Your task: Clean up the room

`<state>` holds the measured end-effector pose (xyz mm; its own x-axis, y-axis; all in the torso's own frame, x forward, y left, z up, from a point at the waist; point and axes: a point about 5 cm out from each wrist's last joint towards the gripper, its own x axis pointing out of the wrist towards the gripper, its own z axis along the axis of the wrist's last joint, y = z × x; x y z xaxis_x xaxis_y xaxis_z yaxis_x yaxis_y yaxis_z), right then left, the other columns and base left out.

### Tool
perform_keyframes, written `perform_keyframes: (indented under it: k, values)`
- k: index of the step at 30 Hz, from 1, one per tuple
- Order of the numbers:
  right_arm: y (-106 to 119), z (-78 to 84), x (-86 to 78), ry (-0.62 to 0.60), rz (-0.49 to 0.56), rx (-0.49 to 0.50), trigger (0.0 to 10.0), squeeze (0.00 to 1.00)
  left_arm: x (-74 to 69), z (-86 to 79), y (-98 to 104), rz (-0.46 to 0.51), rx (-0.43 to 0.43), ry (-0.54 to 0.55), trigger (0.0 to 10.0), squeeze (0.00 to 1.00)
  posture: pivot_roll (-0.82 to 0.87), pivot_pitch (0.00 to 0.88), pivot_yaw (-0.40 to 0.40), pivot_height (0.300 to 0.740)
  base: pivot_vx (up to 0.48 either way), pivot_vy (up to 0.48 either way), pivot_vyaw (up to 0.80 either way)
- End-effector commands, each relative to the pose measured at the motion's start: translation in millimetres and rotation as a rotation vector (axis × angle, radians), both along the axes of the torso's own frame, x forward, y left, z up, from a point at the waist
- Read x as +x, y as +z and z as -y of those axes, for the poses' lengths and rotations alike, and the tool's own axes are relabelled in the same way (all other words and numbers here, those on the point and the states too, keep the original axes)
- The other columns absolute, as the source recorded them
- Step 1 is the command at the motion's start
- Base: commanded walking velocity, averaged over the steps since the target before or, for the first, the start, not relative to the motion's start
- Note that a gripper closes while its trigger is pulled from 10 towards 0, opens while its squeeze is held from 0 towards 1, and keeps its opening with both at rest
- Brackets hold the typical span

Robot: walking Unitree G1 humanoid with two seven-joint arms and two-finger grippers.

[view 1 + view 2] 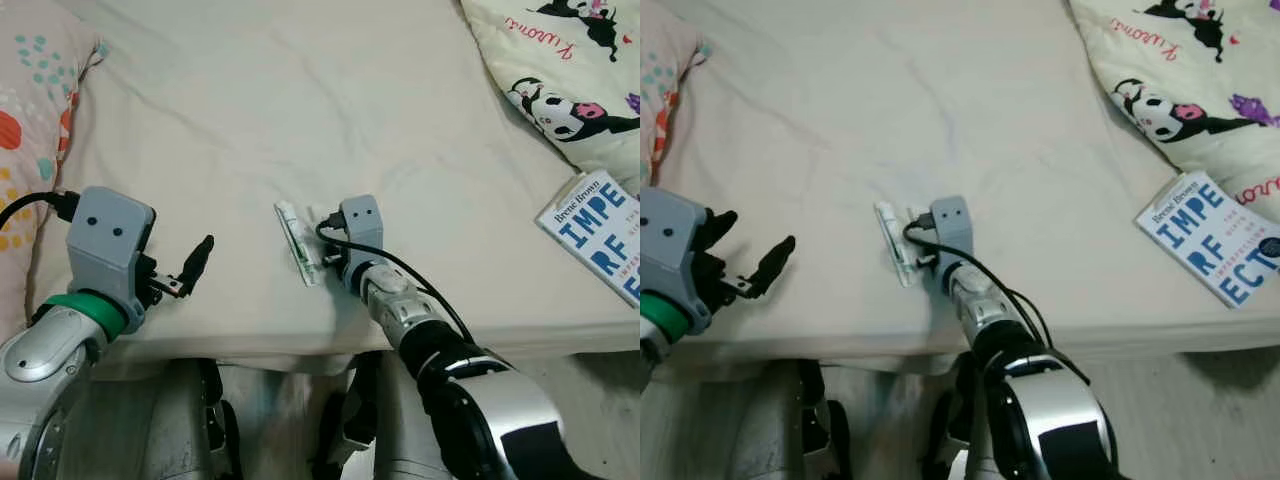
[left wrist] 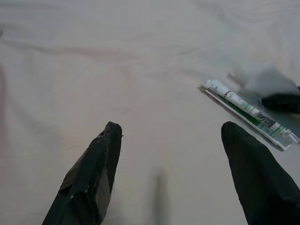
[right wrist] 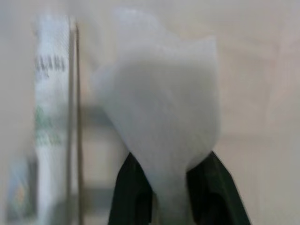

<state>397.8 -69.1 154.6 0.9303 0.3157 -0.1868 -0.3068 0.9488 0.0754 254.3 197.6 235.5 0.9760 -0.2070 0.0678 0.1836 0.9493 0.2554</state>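
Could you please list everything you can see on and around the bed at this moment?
Bed sheet: one, cream, covering the mattress.
Toothpaste tube: one, white and green, in a clear pack near the bed's front edge.
White scrap: one, white, pinched between the right gripper's fingers beside the tube.
Book: one, white with blue letters, at the bed's right edge.
Pillow: one, cream with Kuromi cartoon characters, upper right.
Pillow: one, patterned with coloured dots, far left.
Left gripper: fingers open, hovering left of the tube.
Right gripper: shut on the white scrap.
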Motion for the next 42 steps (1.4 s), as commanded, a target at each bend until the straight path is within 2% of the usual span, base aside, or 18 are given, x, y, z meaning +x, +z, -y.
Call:
perform_keyframes:
  k: [1, 4, 6, 7, 8, 9, 11, 12, 17, 18, 19, 27, 28, 29, 31, 32, 37, 42]
  values:
    - [4, -6.9, -0.4, 0.02, 0.012, 0.063, 0.0, 0.0, -1.1, 0.8, -7, -0.031, -0.006, 0.001, 10.0, 0.0, 0.19, 0.455, -0.04, 0.585, 0.0, 0.0, 0.0]
    - [7, -12.8, -2.0, 0.066, 0.038, 0.082, 0.0, 0.0, -0.9, 0.7, -7, -0.03, -0.008, 0.004, 10.0, 0.0, 0.18, 0.453, -0.042, 0.585, 0.0, 0.0, 0.0]
    - [-6, -20.2, -9.2, 0.119, 0.026, 0.044, 0.0, 0.0, 0.2, 1.3, -8, -0.03, -0.009, 0.005, 10.0, 0.0, 0.18, 0.451, -0.04, 0.585, 0.0, 0.0, 0.0]
    - [-12, -23.4, -13.0, 0.141, 0.02, 0.022, 1.1, 0.0, 0.8, 2.0, -8, -0.029, -0.01, 0.003, 10.0, 0.0, 0.18, 0.451, -0.04, 0.585, 0.0, 0.0, 0.0]
    - [-12, -23.4, -13.0, 0.141, 0.02, 0.022, 1.1, 0.0, 0.8, 2.0, -8, -0.029, -0.01, 0.003, 10.0, 0.0, 0.18, 0.451, -0.04, 0.585, 0.0, 0.0, 0.0]
    - [-19, -26.3, -17.0, 0.16, 0.015, 0.006, 7.8, 0.0, 1.4, 2.6, -8, -0.029, -0.01, 0.002, 10.0, 0.0, 0.18, 0.448, -0.039, 0.585, 0.0, 0.0, 0.0]
    - [-19, -26.3, -17.0, 0.16, 0.015, 0.006, 7.8, 0.0, 1.4, 2.6, -8, -0.029, -0.01, 0.002, 10.0, 0.0, 0.18, 0.448, -0.039, 0.585, 0.0, 0.0, 0.0]
    - [-25, -29.0, -20.9, 0.178, 0.02, -0.016, 10.0, 0.0, 1.8, 2.8, -8, -0.028, -0.01, 0.0, 10.0, 0.0, 0.18, 0.445, -0.037, 0.585, 0.0, 0.0, 0.0]
    - [-33, -33.8, -28.6, 0.221, 0.046, -0.061, 10.0, 0.0, 2.5, 1.2, -9, -0.028, -0.006, 0.001, 10.0, 0.0, 0.18, 0.44, -0.035, 0.585, 0.0, 0.0, 0.0]
    - [-36, -33.6, -29.9, 0.224, 0.042, -0.075, 10.0, 0.7, 2.7, 0.5, -9, -0.029, -0.006, 0.002, 10.0, 0.0, 0.17, 0.437, -0.033, 0.585, 0.0, 0.0, 0.0]
    - [-39, -33.1, -31.0, 0.225, 0.032, -0.08, 10.0, 1.0, 3.3, 0.5, -9, -0.029, -0.005, 0.003, 10.0, 0.0, 0.17, 0.435, -0.032, 0.585, 0.0, 0.0, 0.0]
    - [-37, -33.9, -29.4, 0.21, 0.005, -0.021, 10.0, 1.0, 5.1, 2.0, -9, -0.026, -0.003, 0.003, 10.0, 0.0, 0.17, 0.43, -0.032, 0.585, 0.0, 0.0, 0.0]
    - [-35, -36.7, -29.8, 0.225, -0.001, -0.003, 10.0, 0.71, 5.1, 2.1, -9, -0.025, -0.002, 0.003, 10.0, 0.0, 0.17, 0.43, -0.032, 0.585, 0.0, 0.0, 0.0]
    - [-34, -41.1, -30.7, 0.24, -0.017, 0.038, 10.0, 0.0, 5.0, 2.2, -9, -0.025, -0.002, 0.004, 10.0, 0.0, 0.18, 0.428, -0.033, 0.585, 0.0, 0.0, 0.0]
    - [-34, -44.1, -31.4, 0.251, -0.029, 0.067, 10.0, 0.0, 4.9, 2.2, -10, -0.025, -0.002, 0.005, 10.0, 0.0, 0.18, 0.428, -0.034, 0.585, 0.0, 0.0, 0.0]
    - [-27, -51.2, -30.7, 0.242, -0.048, 0.176, 10.0, 0.0, 4.7, 2.3, -10, -0.024, -0.001, 0.006, 10.0, 0.0, 0.18, 0.428, -0.035, 0.585, 0.0, 0.0, 0.0]
    - [-11, -58.3, -26.8, 0.211, -0.052, 0.331, 10.0, 0.0, 4.1, 2.3, -10, -0.022, 0.0, 0.009, 10.0, 0.0, 0.18, 0.427, -0.037, 0.585, 0.0, 0.0, 0.0]
    - [-5, -77.5, -35.1, 0.303, -0.034, 0.317, 10.0, 0.0, 4.4, 2.2, -10, -0.022, 0.0, 0.011, 10.0, 0.0, 0.17, 0.427, -0.038, 0.585, 0.0, 0.0, 0.0]
